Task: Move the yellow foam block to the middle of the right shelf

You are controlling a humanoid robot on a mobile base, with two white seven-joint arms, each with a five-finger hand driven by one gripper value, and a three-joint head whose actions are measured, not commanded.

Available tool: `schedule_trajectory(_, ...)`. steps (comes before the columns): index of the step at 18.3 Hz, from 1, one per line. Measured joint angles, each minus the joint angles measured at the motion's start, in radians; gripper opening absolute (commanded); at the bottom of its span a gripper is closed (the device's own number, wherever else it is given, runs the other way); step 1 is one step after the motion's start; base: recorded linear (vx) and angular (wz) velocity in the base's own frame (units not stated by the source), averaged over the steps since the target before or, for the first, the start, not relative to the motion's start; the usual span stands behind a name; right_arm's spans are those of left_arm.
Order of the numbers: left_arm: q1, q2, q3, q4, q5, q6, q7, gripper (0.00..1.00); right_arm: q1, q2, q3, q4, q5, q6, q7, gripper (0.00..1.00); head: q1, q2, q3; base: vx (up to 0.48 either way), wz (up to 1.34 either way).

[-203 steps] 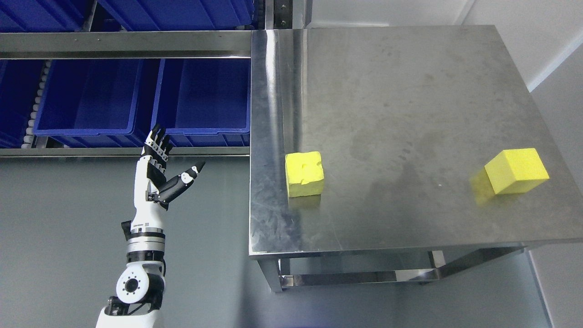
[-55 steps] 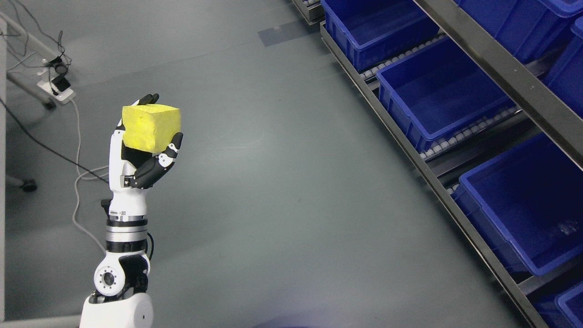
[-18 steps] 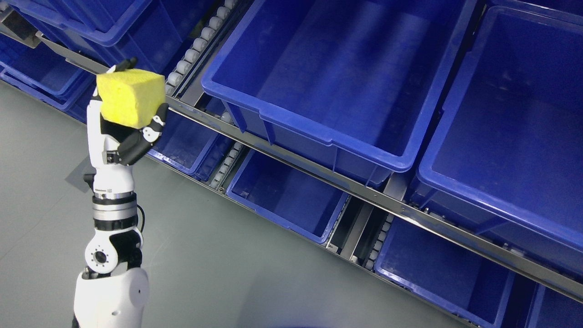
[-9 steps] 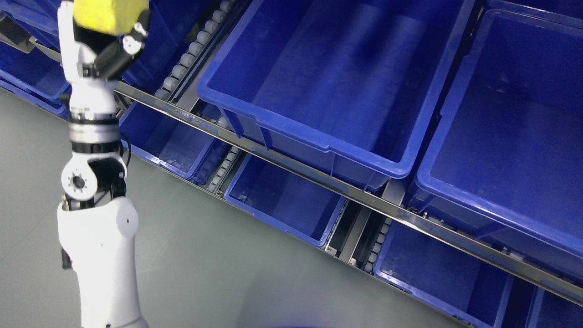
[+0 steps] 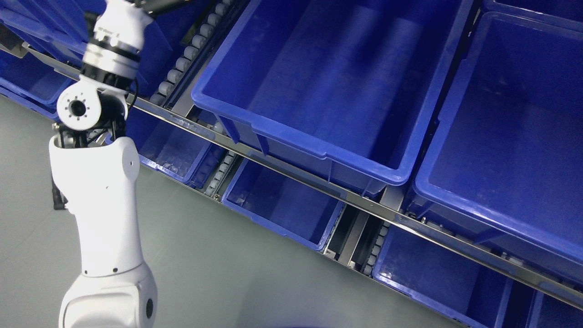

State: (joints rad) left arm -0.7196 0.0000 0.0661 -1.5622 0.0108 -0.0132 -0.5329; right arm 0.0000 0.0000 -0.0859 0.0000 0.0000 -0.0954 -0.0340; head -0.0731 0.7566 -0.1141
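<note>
The yellow foam block is not in view. My left arm (image 5: pixel 101 182) rises from the lower left up to the top edge. Its wrist (image 5: pixel 111 48) is in front of the shelf rail, left of a large blue bin (image 5: pixel 291 139) on the middle shelf level. Only the base of the left hand (image 5: pixel 152 3) shows at the top edge; the rest is cut off, so what it holds is hidden. The right arm is not in view.
A second large blue bin (image 5: pixel 448 198) stands to the right on the same level. A steel rail (image 5: pixel 364 205) runs diagonally under them, with smaller blue bins (image 5: pixel 273 228) below. Roller tracks (image 5: pixel 191 41) lie between bins. Grey floor (image 5: pixel 218 282) fills the lower left.
My left arm has risen and leaned right. The hand and the yellow block it held have gone past the top edge. The view has shifted slightly.
</note>
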Motion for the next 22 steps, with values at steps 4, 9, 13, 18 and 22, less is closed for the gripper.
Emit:
schedule_trajectory(4,-0.097,0.0,-0.077,0.04,-0.136,0.105,-0.145,0.07,0.0,0.0,0.0,0.0,0.0,0.0,0.0,1.0,0.0,0.0,0.0,0.032,-0.02)
schedule_trajectory(9,-0.21,0.0,-0.172,0.118,-0.275,0.219,-0.226,0.44,0.0,0.0,0.0,0.0,0.0,0.0,0.0,1.0,0.0,0.0,0.0,0.006,0.0)
schedule_trajectory(13,-0.263,0.0,-0.23,0.175,-0.341,0.256,-0.234,0.92,0.0,0.0,0.0,0.0,0.0,0.0,0.0,1.0,0.0,0.0,0.0,0.0,0.0)
schedule_trajectory(18,-0.28,0.0,-0.272,0.221,-0.373,0.264,-0.229,1.0,0.0,0.0,0.0,0.0,0.0,0.0,0.0,1.0,0.0,0.0,0.0,0.0,0.0)
schedule_trajectory(22,-0.281,0.0,-0.273,0.24,-0.38,0.27,-0.21,1.0,0.0,0.0,0.0,0.0,0.0,0.0,0.0,1.0,0.0,0.0,0.0,0.0,0.0)
